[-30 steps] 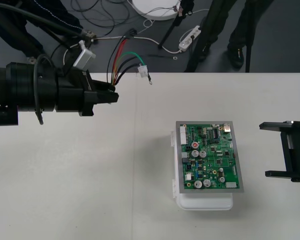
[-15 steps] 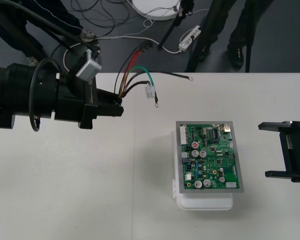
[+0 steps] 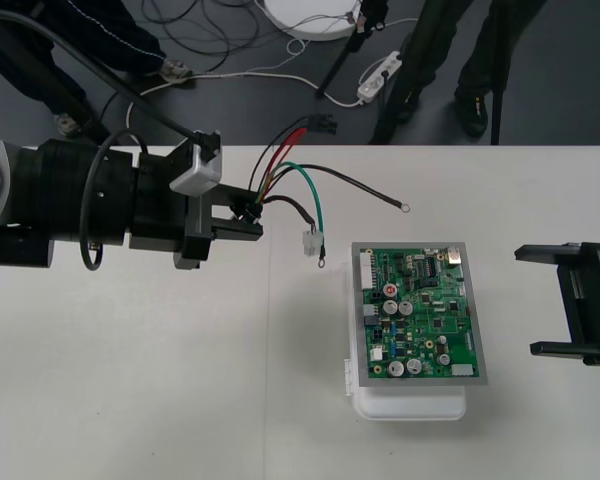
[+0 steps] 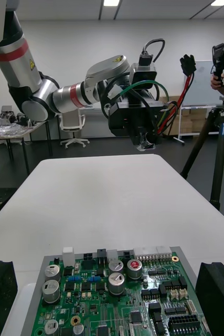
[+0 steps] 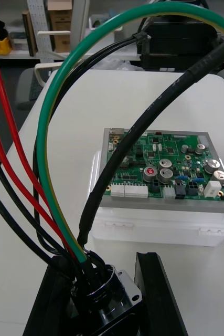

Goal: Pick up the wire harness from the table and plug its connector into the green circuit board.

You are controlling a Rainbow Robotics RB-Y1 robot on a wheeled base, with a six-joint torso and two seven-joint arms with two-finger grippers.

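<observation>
My left gripper [image 3: 248, 215] hovers over the table left of the green circuit board [image 3: 417, 312], shut on the wire harness [image 3: 285, 190]. In the left wrist view its fingers [image 5: 153, 294] clamp the round metal socket [image 5: 102, 277], and red, black and green wires [image 5: 49, 157] arch up from it. A black plug [image 3: 320, 122] on the red wires sticks out past the table's far edge. A small white connector [image 3: 310, 242] hangs close to the board's far-left corner. My right gripper [image 3: 546, 300] waits open to the right of the board, whose right edge is clear of its fingers [image 4: 216, 299].
The board sits on a white base [image 3: 410, 403]. A black wire with a ring terminal [image 3: 405, 208] trails over the table just beyond the board. Cables and a power strip [image 3: 378, 77] lie on the dark floor past the table's far edge.
My left gripper has carried the harness right and nearer, toward the board. The white connector has swung down close to the board's corner. The right arm has not moved.
</observation>
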